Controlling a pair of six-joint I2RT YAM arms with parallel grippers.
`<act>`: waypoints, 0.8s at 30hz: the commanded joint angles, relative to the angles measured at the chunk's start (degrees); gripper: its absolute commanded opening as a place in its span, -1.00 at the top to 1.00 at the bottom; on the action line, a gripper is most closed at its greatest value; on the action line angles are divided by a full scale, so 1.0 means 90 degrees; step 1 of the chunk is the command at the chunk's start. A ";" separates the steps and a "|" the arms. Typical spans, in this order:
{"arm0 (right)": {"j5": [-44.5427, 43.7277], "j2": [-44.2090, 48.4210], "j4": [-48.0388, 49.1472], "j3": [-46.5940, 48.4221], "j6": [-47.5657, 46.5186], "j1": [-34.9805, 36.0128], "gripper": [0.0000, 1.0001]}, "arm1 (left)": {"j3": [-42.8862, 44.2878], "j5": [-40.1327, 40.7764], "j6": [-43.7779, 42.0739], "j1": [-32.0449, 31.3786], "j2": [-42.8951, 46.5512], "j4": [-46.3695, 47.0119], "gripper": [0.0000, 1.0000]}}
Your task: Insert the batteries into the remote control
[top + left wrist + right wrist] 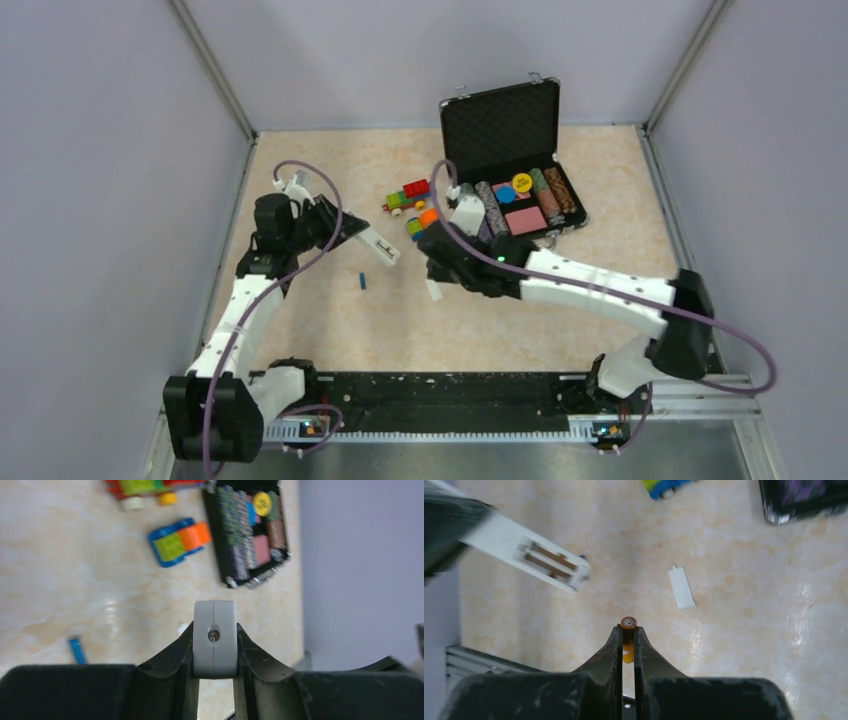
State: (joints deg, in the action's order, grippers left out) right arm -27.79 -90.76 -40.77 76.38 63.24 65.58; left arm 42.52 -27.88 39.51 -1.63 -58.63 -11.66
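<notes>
The remote control [378,247] is a white bar held above the table by my left gripper [345,230], which is shut on its end. In the left wrist view that end [215,645] sits clamped between the fingers of the left gripper [215,630]. Its battery bay [551,565] is open and facing the right wrist camera. My right gripper [628,630] is shut on the orange-brown battery [628,623], just right of the remote, and shows as [436,268] in the top view. The blue battery [362,281] lies on the table below the remote.
A small white cover piece [681,587] lies on the table beside the right gripper. Colourful toy vehicles [408,195] stand behind, with an open black case [505,120] of chips at the back right. Walls enclose the table on three sides.
</notes>
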 commanded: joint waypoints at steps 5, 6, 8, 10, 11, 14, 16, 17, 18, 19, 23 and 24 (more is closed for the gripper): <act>0.0058 0.2579 0.2797 -0.0466 -0.4892 0.0047 1.00 | 0.0549 -0.3387 0.1560 -0.0361 -0.0711 0.2156 1.00; 0.0221 0.2696 0.2964 -0.0499 -0.5178 0.0042 1.00 | 0.0634 -0.3500 0.1621 -0.0452 -0.0725 0.2210 1.00; 0.0613 0.2734 0.3054 -0.0435 -0.5750 0.0038 1.00 | 0.0814 -0.3712 0.1696 -0.0638 -0.0715 0.2355 1.00; 0.0973 0.2673 0.3107 -0.0358 -0.6187 0.0039 1.00 | 0.0932 -0.3864 0.1779 -0.0863 -0.0666 0.2559 1.00; 0.1187 0.2647 0.3171 -0.0314 -0.6369 0.0042 1.00 | 0.0973 -0.3933 0.1844 -0.0955 -0.0643 0.2682 1.00; 0.1598 0.2511 0.3262 -0.0222 -0.6837 0.0044 1.00 | 0.0994 -0.4008 0.1897 -0.1128 -0.0515 0.3013 1.00; 0.1728 0.2432 0.3332 -0.0186 -0.6985 0.0042 1.00 | 0.0975 -0.4028 0.1923 -0.1155 -0.0424 0.3225 1.00; 0.1784 0.2412 0.3368 -0.0164 -0.6990 0.0044 1.00 | 0.0985 -0.3986 0.1933 -0.1157 -0.0380 0.3234 1.00; 0.1881 0.2409 0.3368 -0.0135 -0.7170 0.0044 1.00 | 0.0988 -0.3943 0.1956 -0.1157 -0.0358 0.3258 1.00; 0.1978 0.2414 0.3376 -0.0116 -0.7223 0.0041 1.00 | 0.0972 -0.3926 0.1996 -0.1157 -0.0342 0.3330 1.00; 0.2143 0.2460 0.3514 -0.0225 -0.7293 0.0039 1.00 | 0.0945 -0.3777 0.2108 -0.1157 -0.0361 0.3493 1.00; 0.2204 0.2464 0.3549 -0.0246 -0.7298 0.0041 1.00 | 0.0962 -0.3768 0.2210 -0.1157 -0.0381 0.3578 1.00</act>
State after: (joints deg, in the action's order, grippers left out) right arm -11.42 -69.84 -13.82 73.45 0.69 65.58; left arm 49.47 -61.93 57.19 -12.01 -62.96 14.59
